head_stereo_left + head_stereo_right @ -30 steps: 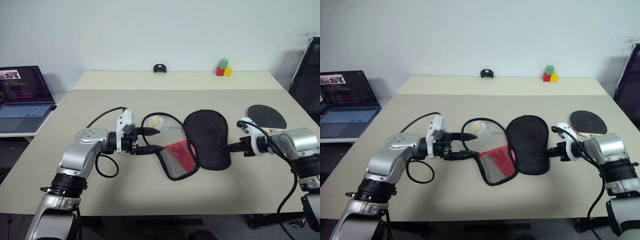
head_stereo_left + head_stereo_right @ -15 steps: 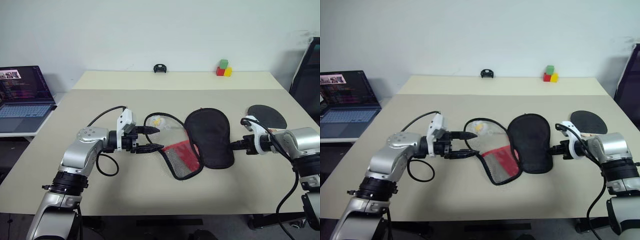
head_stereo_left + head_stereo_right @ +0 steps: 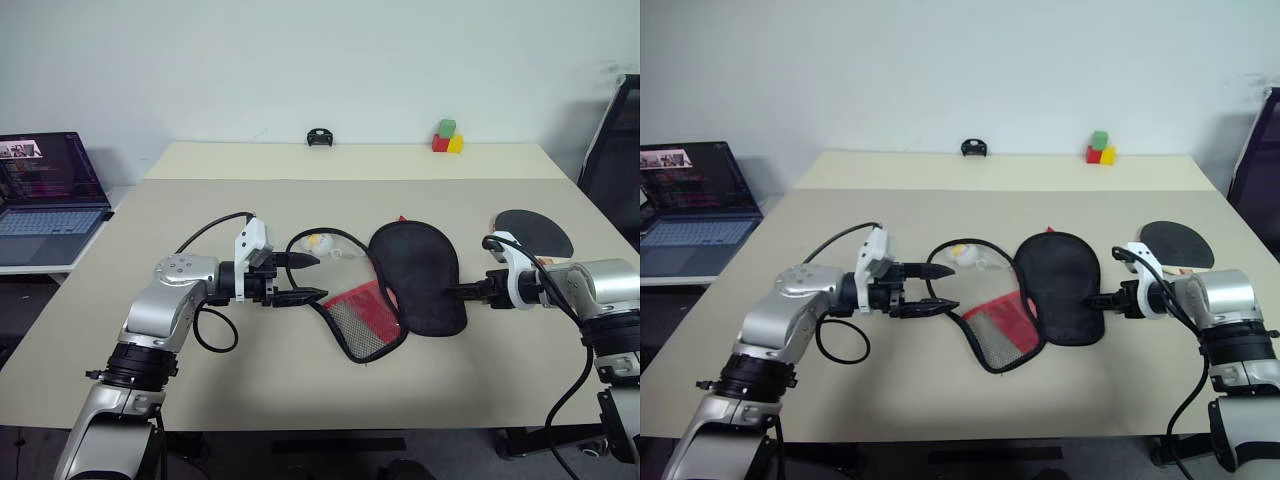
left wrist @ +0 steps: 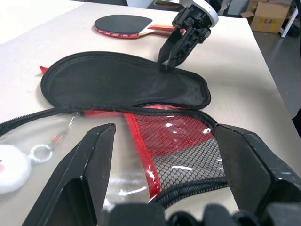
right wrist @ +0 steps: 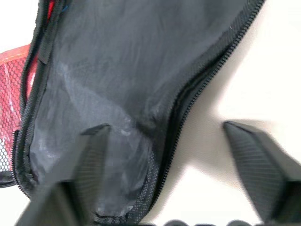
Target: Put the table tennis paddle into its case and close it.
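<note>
Head view: a beige worktop [image 3: 300, 390] carries the unzipped case [image 3: 415, 275], its black flap folded back, red mesh half beside it; the paddle [image 3: 533, 232] lies behind the right tool [image 3: 462, 292]; a laptop [image 3: 45, 195] sits far left, coloured blocks [image 3: 446, 138] at the back; left wrist view: left tool [image 4: 160, 174] spread wide, empty, mesh between its fingers; right wrist view: right tool [image 5: 164, 155] spread, straddling the flap's zipper edge.

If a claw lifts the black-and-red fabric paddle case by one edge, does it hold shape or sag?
Probably sags: the black-and-red soft fabric paddle case lies unzipped, its black flap splayed flat and its mesh panel rippled. Likely light, since it is thin fabric. The small white ball charm on its ring would probably dangle.
</note>
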You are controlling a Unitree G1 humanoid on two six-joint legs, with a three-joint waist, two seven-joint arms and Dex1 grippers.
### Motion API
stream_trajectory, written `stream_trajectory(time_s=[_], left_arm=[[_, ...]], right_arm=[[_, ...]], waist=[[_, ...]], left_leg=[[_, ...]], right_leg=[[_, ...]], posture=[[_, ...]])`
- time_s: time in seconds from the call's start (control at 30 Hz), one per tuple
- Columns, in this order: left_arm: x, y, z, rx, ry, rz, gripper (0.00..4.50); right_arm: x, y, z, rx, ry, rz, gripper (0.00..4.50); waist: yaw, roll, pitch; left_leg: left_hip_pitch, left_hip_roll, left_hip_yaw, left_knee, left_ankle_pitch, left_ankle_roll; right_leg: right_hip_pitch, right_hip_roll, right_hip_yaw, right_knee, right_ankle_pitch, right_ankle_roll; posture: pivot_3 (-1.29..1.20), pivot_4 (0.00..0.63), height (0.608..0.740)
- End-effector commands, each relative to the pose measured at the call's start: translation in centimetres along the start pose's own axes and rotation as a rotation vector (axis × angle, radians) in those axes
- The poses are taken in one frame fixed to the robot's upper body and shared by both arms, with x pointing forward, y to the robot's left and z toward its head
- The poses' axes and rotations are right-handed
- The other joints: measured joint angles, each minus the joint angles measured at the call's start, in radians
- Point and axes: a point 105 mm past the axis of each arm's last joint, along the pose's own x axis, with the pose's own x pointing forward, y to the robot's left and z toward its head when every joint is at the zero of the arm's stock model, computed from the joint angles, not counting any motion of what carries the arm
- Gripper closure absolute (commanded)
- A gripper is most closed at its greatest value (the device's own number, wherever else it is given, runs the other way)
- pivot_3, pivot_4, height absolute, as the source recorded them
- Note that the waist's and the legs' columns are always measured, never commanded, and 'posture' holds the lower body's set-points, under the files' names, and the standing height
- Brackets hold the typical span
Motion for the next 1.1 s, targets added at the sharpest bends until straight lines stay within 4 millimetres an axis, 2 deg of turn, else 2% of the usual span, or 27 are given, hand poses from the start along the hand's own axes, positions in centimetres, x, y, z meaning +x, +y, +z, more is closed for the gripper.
stream_trajectory(time_s=[0.03, 0.13, 0.4, 0.47, 0.6, 0.67, 0.8, 0.93, 1.0, 1.1], left_arm=[[-0.3, 0.4, 1.0, 0.038, -0.024, 0.018, 0.84], [-0.2, 0.7, 0.6, 0.026, -0.026, 0.043, 0.84], [0.7, 1.3, 0.1, 0.031, -0.033, 0.075, 0.84], [0.8, 1.6, 0.0, 0.039, -0.031, 0.094, 0.84], [1.0, 1.7, -0.2, 0.039, -0.034, 0.103, 0.84], [1.1, 1.8, -0.3, 0.04, -0.032, 0.103, 0.84], [1.3, 2.0, -0.4, 0.044, -0.027, 0.105, 0.84], [1.3, 2.0, -0.4, 0.045, -0.027, 0.103, 0.84], [1.5, 2.1, -0.4, 0.048, -0.027, 0.1, 0.84], [1.6, 2.1, -0.4, 0.05, -0.027, 0.098, 0.84]], right_arm=[[-1.6, -0.3, 1.4, -0.024, -0.097, -0.012, 0.06], [-3.5, 0.2, 2.8, -0.047, -0.23, 0.02, 0.06], [-5.0, -0.4, 1.6, -0.017, -0.308, -0.013, 0.06], [-5.6, -0.8, 1.9, -0.002, -0.354, -0.027, 0.06], [-7.8, -2.0, 3.7, 0.011, -0.525, -0.091, 0.06], [-8.3, -3.1, 4.0, -0.037, -0.553, -0.189, 0.06], [-8.4, -5.3, 3.7, -0.116, -0.536, -0.351, 0.06], [-8.2, -5.8, 3.7, -0.133, -0.534, -0.37, 0.06], [-7.9, -7.9, 2.9, -0.145, -0.489, -0.487, 0.06], [-7.7, -9.0, 2.6, -0.159, -0.469, -0.537, 0.06]], waist=[[0.0, 0.0, 0.0], [0.001, 0.0, 0.0], [0.003, 0.0, 0.0], [0.001, 0.0, 0.0], [0.001, 0.0, 0.0], [0.0, 0.0, 0.0], [0.001, 0.0, 0.0], [0.0, 0.0, 0.0], [0.0, 0.0, 0.0], [0.001, 0.0, 0.0]], left_leg=[[0.0, 0.0, 0.0, 0.0, 0.0, 0.0], [-0.001, 0.0, -0.001, 0.0, 0.0, 0.0], [-0.001, 0.0, -0.001, 0.001, 0.0, 0.0], [-0.001, 0.0, 0.0, 0.001, 0.0, 0.0], [-0.001, 0.0, 0.0, 0.001, 0.0, 0.0], [-0.001, 0.0, 0.0, 0.001, 0.0, 0.0], [-0.001, 0.0, 0.0, 0.001, 0.0, 0.0], [-0.001, 0.0, 0.001, 0.001, 0.0, 0.0], [-0.001, 0.0, 0.001, 0.001, 0.0, 0.0], [-0.001, 0.0, 0.001, 0.002, 0.0, 0.0]], right_leg=[[0.0, 0.0, 0.0, 0.0, 0.0, 0.0], [0.0, 0.0, 0.0, 0.0, 0.0, 0.0], [0.0, 0.0, 0.0, 0.0, 0.0, 0.0], [0.0, 0.0, 0.0, 0.001, 0.0, 0.0], [0.0, 0.0, 0.0, 0.001, 0.0, 0.0], [0.0, 0.0, 0.0, 0.001, 0.0, 0.0], [0.0, 0.0, 0.0, 0.001, 0.0, 0.0], [0.0, 0.0, 0.0, 0.001, 0.0, 0.0], [0.0, 0.0, 0.0, 0.001, 0.0, 0.0], [0.0, 0.0, 0.0, 0.001, 0.0, 0.0]], posture=[[0.0, 0.15, 0.74], [0.0, 0.15, 0.74], [0.0, 0.15, 0.74], [0.0, 0.15, 0.74], [0.0, 0.15, 0.74], [0.0, 0.15, 0.74], [0.0, 0.15, 0.74], [0.0, 0.15, 0.74], [0.0, 0.15, 0.74], [0.0, 0.15, 0.74]])
